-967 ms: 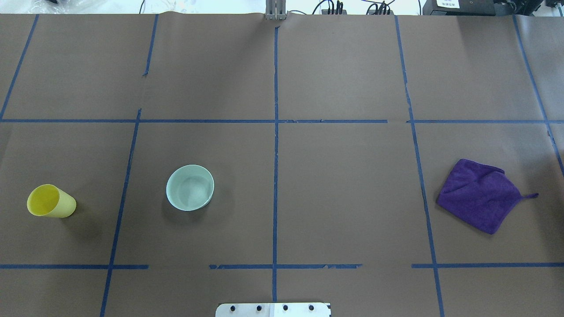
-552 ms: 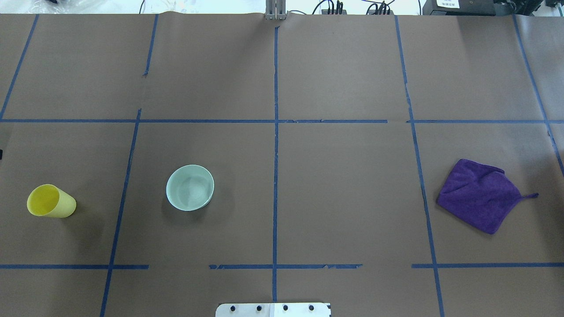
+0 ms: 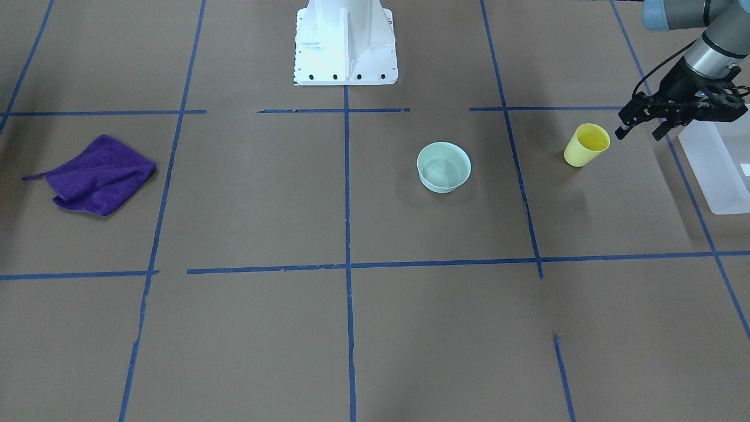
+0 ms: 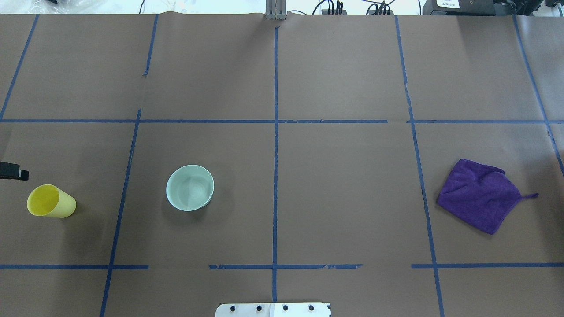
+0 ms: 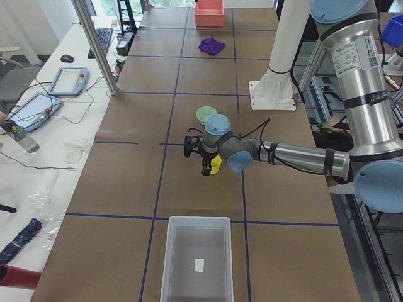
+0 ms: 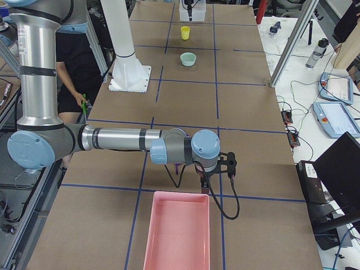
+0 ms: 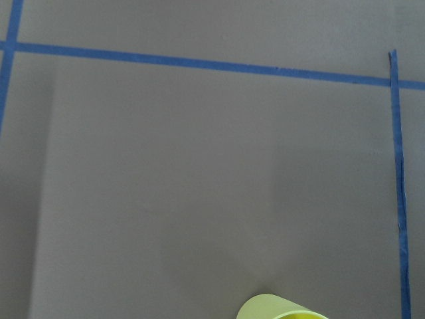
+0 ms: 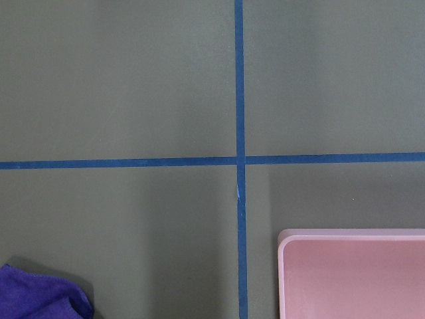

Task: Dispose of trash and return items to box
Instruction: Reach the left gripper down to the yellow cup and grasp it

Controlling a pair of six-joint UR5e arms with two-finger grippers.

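Yellow cup [image 3: 586, 145] stands upright on the robot's left side of the tabletop [image 3: 263, 328] in the front-facing view. The mint bowl [image 3: 443, 167] sits nearer the centre and the frosted box [image 3: 712, 176] lies at the far left edge, so both items are outside the box and the job looks barely begun. The left fingers [image 3: 624, 125] hang spread and empty just beside the cup, between it and the box, which I read as lining up on the nearest item. The purple cloth [image 3: 99, 174] lies well apart on the right side. The overhead view leaves out the box and shows only one dark finger at its edge, just beyond the cup, but it lays out the spacing of cup, bowl and cloth plainly. The left-end view alone shows most of the box, with nothing seen inside but a small white label, and the fingers partly cover the cup there. The right-end view is the only one with the right fingers [image 6: 231, 164], well above the table beside a pink bin [image 6: 177, 230]; they are open. The left wrist view catches just the cup's rim at its bottom edge, so the approach seems off-centre. The right wrist view adds a corner of the pink bin and a corner of the cloth.
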